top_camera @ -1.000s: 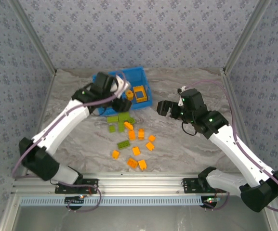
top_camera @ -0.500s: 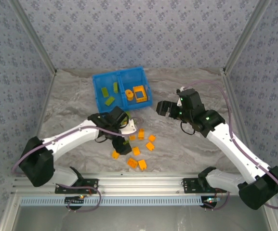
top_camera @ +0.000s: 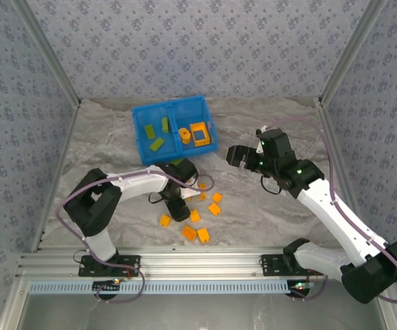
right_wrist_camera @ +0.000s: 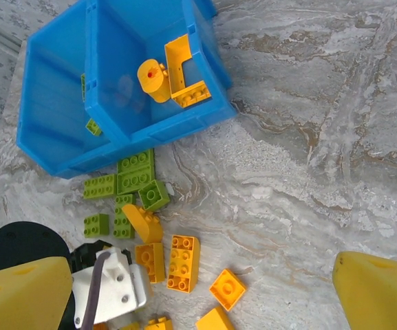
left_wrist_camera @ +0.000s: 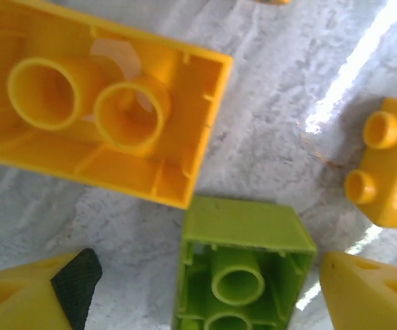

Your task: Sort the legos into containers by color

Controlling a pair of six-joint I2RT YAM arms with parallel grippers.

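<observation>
Jaws parted, left gripper [left_wrist_camera: 204,272] straddles a green lego [left_wrist_camera: 243,265]; right gripper [top_camera: 232,155] likewise.

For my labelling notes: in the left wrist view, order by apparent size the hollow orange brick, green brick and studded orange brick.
1. hollow orange brick
2. green brick
3. studded orange brick
Frame edges cut the last two, so their order is unsure.

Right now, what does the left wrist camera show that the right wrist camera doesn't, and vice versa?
Left wrist: close up, a hollow orange brick and a green brick, both upside down, the green one between the fingertips of the open left hand. Right wrist: the blue bin, orange pieces in one compartment, green pieces in the other, loose bricks beside it. Both: orange and green bricks on the marble table, framed by an open hand.
</observation>
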